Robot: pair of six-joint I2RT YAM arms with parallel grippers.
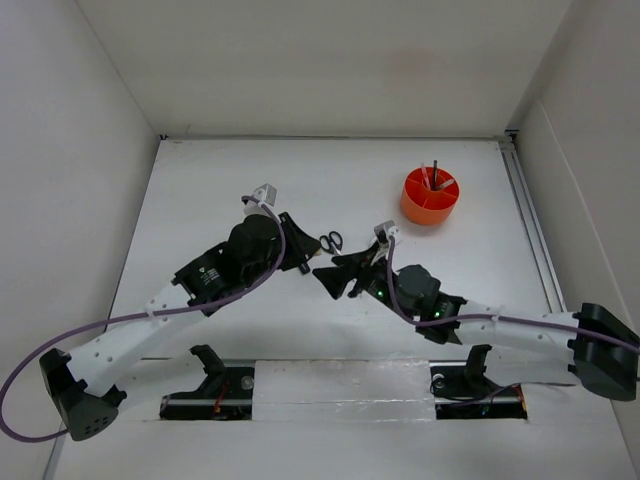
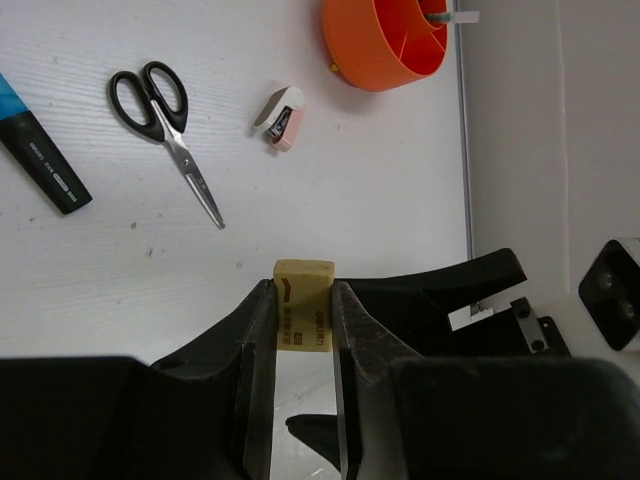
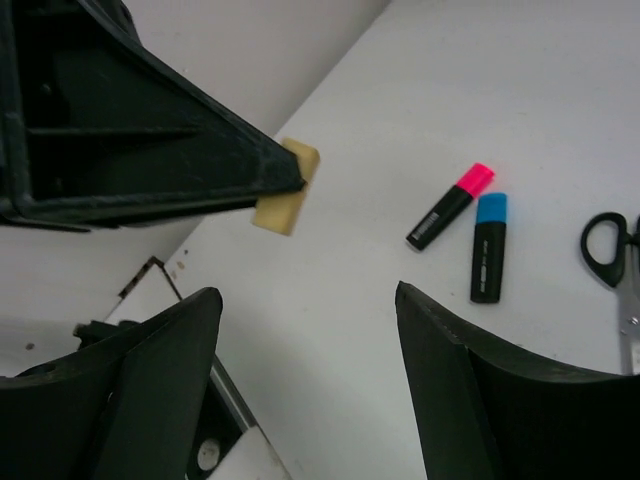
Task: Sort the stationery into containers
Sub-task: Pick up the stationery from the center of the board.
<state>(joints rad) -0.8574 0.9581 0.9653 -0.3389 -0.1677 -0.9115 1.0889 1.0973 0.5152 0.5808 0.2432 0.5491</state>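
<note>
And the left gripper (image 2: 302,305) is clamped on the yellowish eraser (image 2: 304,278), held well apart from the orange organiser (image 2: 385,45), on its left. Light, rubbery and grippy, I'd say, so this pinch across the flat sides should hold. The right gripper (image 3: 305,300) gapes empty. The left wrist catches the organiser and a small white-and-pink item (image 2: 280,118) just beside it. The right wrist shows neither, but the pink-capped and blue-capped highlighters, the scissors and the held eraser.

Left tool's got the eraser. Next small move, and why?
Likely hold the left tool still while the right tool comes to take the eraser: the yellowish eraser is already clamped in the left one, and the right tool is open and empty.
</note>
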